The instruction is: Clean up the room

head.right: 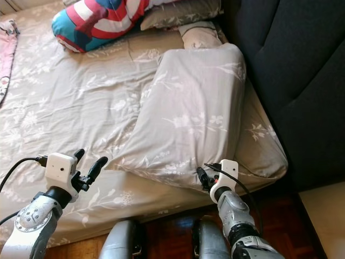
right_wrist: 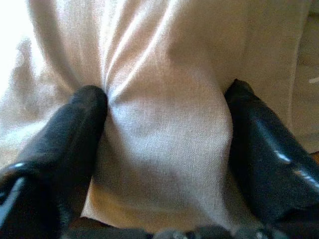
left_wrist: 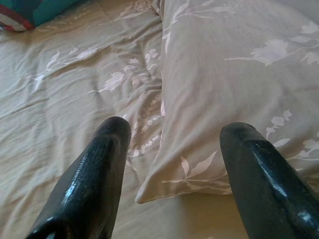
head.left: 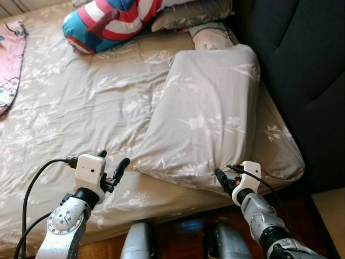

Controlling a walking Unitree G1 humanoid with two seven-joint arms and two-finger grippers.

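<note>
A big beige floral pillow (head.left: 205, 118) lies slantwise on the right side of the bed, on a matching sheet (head.left: 70, 108). My right gripper (head.left: 222, 177) is at the pillow's near edge. In the right wrist view the pillow's cloth (right_wrist: 159, 124) bulges between the two wide-apart fingers (right_wrist: 75, 129), creased where one tip presses in, so the right gripper (right_wrist: 162, 94) is open around the edge. My left gripper (head.left: 114, 157) is open just left of the pillow's near left corner (left_wrist: 149, 191), well above the sheet, with nothing between its fingers (left_wrist: 94, 174).
A red, white and blue shield cushion (head.left: 110, 21) and another pillow (head.left: 194, 13) lie at the bed's head. A pink cloth (head.left: 11, 54) lies at the far left. The dark padded headboard (head.left: 302, 65) runs along the right. Wooden floor (head.left: 183, 226) shows below the bed's edge.
</note>
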